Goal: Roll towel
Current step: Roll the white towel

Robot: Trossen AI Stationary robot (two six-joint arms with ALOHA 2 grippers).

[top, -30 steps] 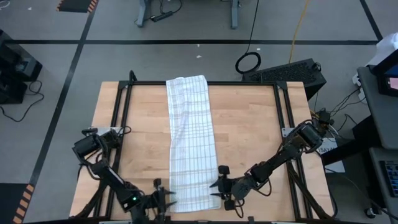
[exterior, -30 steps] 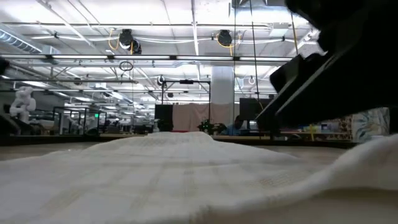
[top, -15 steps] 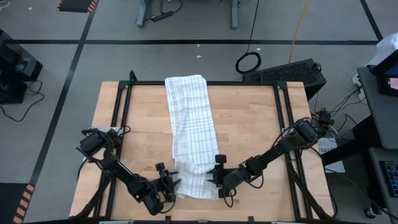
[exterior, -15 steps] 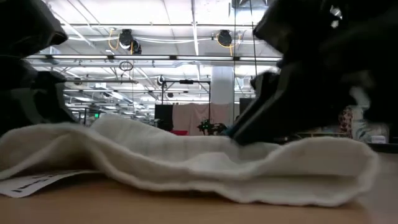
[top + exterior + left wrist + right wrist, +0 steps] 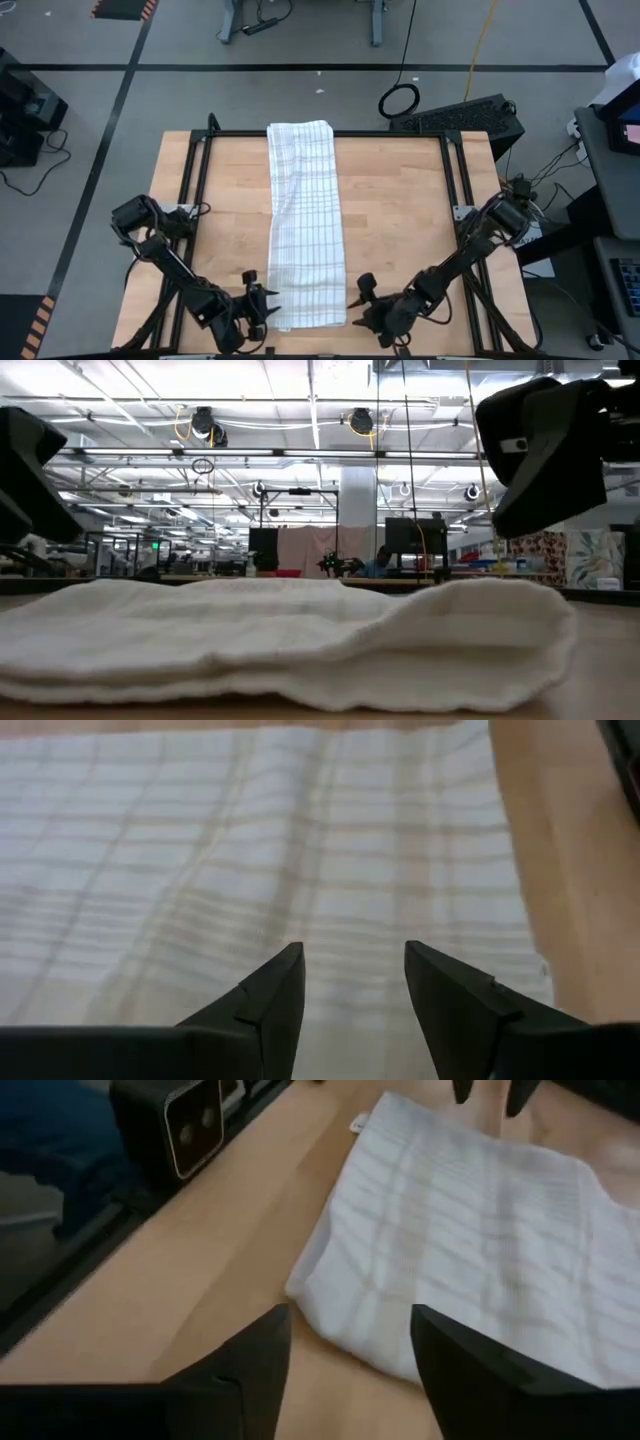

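Note:
The white checked towel (image 5: 305,225) lies flat as a long strip, from the table's far edge to its near edge. Its near end (image 5: 280,630) rests on the wood in several layers. My left gripper (image 5: 256,305) is open beside the near end's left edge, and its fingers stand over the cloth in the left wrist view (image 5: 352,960). My right gripper (image 5: 363,298) is open just right of the near end. In the right wrist view (image 5: 350,1325) it faces the towel's near right corner (image 5: 300,1290) with a gap of bare wood between.
A black frame rail (image 5: 195,200) runs along each side of the table. A small black camera box (image 5: 190,1120) stands at the near edge in front of the towel. Bare wood (image 5: 400,220) lies left and right of the strip.
Half a second ago the towel's near end was bunched up and drawn toward the far edge between both grippers. Now it lies flat again, reaching the near edge. Both grippers have moved toward the near edge and outward, away from the cloth.

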